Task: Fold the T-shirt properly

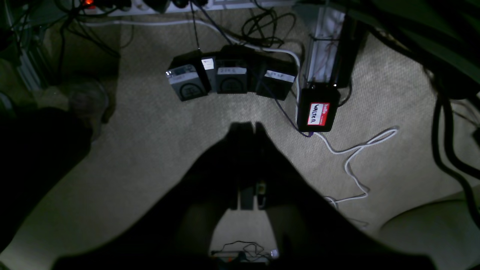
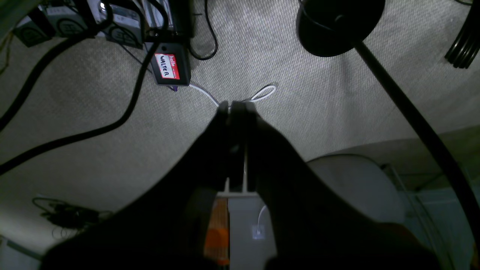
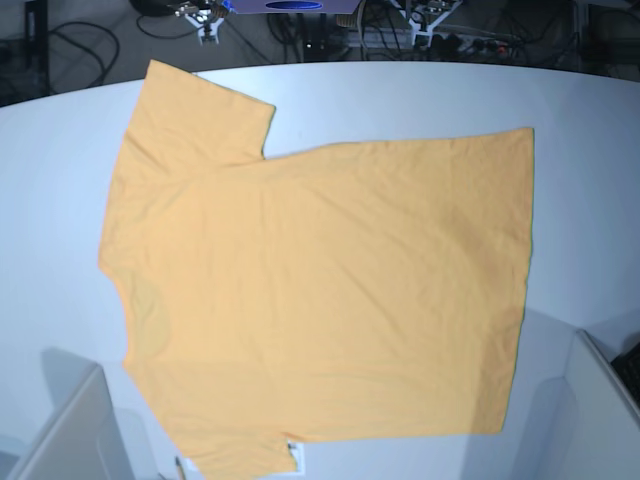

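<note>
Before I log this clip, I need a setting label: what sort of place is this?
Probably a robotics lab or workshop: a T-shirt spread flat on a white table, and carpet below strewn with cables and labelled power boxes.

The lower sleeve of the large light-orange short-sleeved cotton T-shirt (image 3: pixel 310 290) is cut off by the bottom edge of the base view, where a small white tag is only partly seen. Both arms are left outside that view. In the wrist views, the dark left gripper (image 1: pixel 247 129) and dark right gripper (image 2: pixel 236 107) are reduced to silhouettes; faint writing on the grey boxes' white labels (image 1: pixel 231 70) cannot be read
</note>
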Tool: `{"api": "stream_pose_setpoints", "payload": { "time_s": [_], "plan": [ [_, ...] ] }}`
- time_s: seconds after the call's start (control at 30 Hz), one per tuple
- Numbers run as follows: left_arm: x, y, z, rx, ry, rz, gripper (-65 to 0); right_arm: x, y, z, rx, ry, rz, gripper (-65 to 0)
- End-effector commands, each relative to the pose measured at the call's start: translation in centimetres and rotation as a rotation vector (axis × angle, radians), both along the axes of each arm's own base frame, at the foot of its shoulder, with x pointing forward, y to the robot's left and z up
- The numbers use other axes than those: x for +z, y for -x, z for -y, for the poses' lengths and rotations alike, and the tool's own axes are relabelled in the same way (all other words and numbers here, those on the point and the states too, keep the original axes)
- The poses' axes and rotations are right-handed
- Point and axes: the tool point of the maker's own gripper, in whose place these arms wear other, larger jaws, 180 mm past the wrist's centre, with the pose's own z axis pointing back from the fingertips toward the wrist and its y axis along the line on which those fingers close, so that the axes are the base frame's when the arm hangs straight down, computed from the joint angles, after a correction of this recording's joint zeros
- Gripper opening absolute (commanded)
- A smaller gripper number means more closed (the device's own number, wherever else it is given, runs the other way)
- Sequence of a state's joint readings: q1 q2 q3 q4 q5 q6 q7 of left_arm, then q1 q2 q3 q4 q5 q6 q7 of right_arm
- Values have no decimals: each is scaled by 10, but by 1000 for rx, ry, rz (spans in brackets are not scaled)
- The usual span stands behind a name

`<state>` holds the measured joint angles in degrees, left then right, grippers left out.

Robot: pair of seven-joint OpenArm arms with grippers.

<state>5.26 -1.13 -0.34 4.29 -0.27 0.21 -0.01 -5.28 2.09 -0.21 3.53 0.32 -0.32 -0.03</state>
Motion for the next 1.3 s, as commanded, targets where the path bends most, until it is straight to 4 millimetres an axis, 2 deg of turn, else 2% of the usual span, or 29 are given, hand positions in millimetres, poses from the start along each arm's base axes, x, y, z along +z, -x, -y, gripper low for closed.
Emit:
{"api": "stream_pose_setpoints", "payload": {
  "time_s": [0.0, 0.13, 0.17, 0.27, 0.33, 0.43, 0.5, 0.57, 0.63, 0.73, 1.0, 1.07, 1.13, 1.27],
  "plan": [
    [0, 3, -3, 4, -8, -7, -650, 1, 0, 8, 6, 8, 7, -650],
    [1, 10, -4, 4, -9, -14, -650, 1, 4, 10, 9, 10, 21, -650],
    [2, 17, -4, 2, -9, -24, -650, 2, 10, 10, 9, 10, 14, -650],
    [5, 19, -14, -17, -20, 38, -650, 4, 26, 10, 11, 9, -1, -650],
    [9, 24, -13, -32, -16, 90, -650, 6, 32, 10, 14, 7, 19, -650],
    [17, 41, -21, -42, -25, 112, -650, 9, 41, 9, 7, 7, 49, -650],
    [22, 56, -22, -47, -24, 108, -650, 13, 55, 9, 7, 6, 44, -650],
    [29, 68, -31, -59, -35, 112, -650, 18, 64, 9, 7, 5, 55, -650],
    [37, 72, -32, -61, -36, 135, -650, 23, 71, 15, -26, 22, 69, -650],
    [53, 71, -41, -84, -45, 188, -650, 34, 78, 36, -115, 81, 106, -650],
    [105, 74, -33, -126, -19, 308, -650, 73, 69, 81, -210, 204, 236, -650],
    [122, 75, -35, -117, -26, 333, -650, 87, 59, 96, -239, 245, 272, -650],
    [145, 63, -51, -53, -65, 397, -650, 105, 44, 111, -270, 289, 318, -650],
    [192, 30, -68, 26, -100, 534, -650, 145, 6, 136, -316, 366, 425, -650]
  ]
}}
